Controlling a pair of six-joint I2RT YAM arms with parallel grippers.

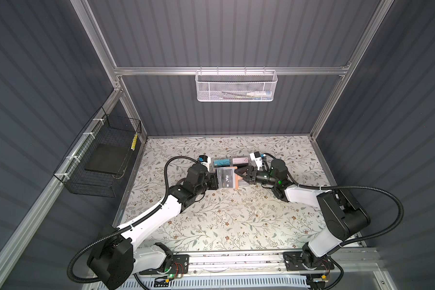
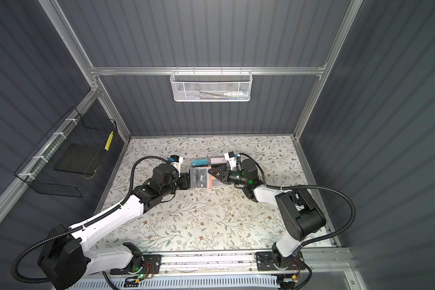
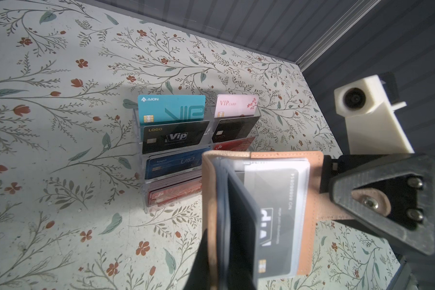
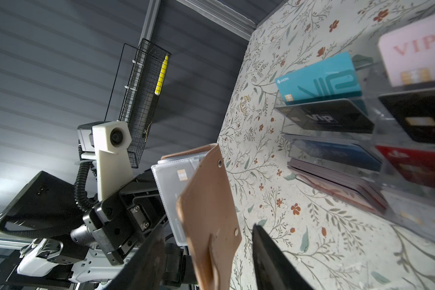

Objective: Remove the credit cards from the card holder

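The left pincer (image 1: 216, 182) is clamped tight on one side of the card holder (image 3: 314, 180), a tan booklet with its clear pocket pages fanned open. The right pincer (image 1: 238, 177) has its jaws parted around the holder's tan flap, with a gap beside one finger. The holder is between both arms, midway across the worktop (image 1: 211, 221) and nearer its far edge. A black Vip card (image 1: 227, 178) shows through a pocket. Just behind stands a clear rack (image 3: 144, 200) of cards.
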